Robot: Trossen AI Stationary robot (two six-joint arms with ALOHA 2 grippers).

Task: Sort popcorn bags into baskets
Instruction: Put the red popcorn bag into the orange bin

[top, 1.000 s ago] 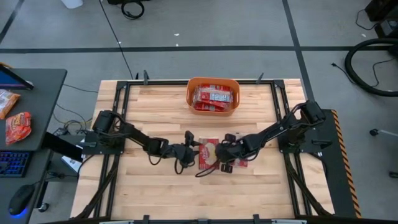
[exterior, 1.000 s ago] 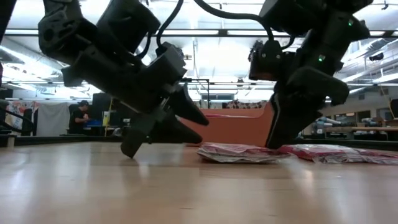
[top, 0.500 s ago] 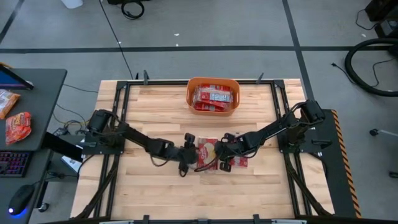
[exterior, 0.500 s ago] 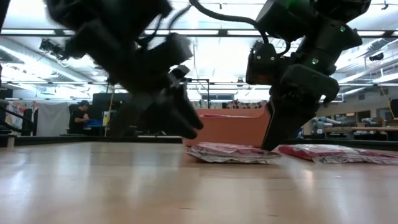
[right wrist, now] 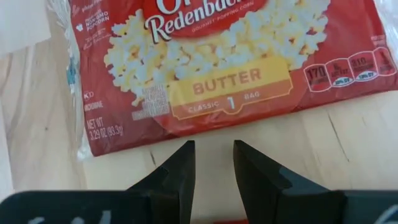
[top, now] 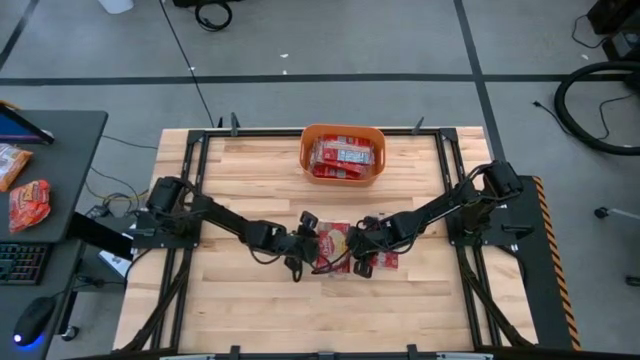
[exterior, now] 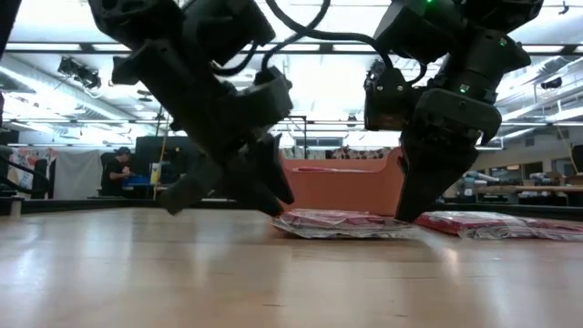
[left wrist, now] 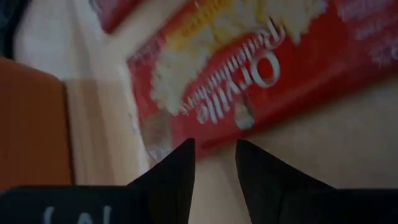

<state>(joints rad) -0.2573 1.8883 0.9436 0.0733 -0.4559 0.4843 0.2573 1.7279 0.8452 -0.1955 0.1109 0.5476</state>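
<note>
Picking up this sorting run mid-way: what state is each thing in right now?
Basket: upright, holding several packets.
Popcorn bag: flat on the table, not lifted.
Second bag: flat beside it.
Left gripper: fingers slightly apart at the bag's edge.
Right gripper: fingers slightly apart, empty.

Red popcorn bags [top: 340, 248] with yellow-white print, orange basket [top: 343, 133], pale wood table [top: 250, 300]
</note>
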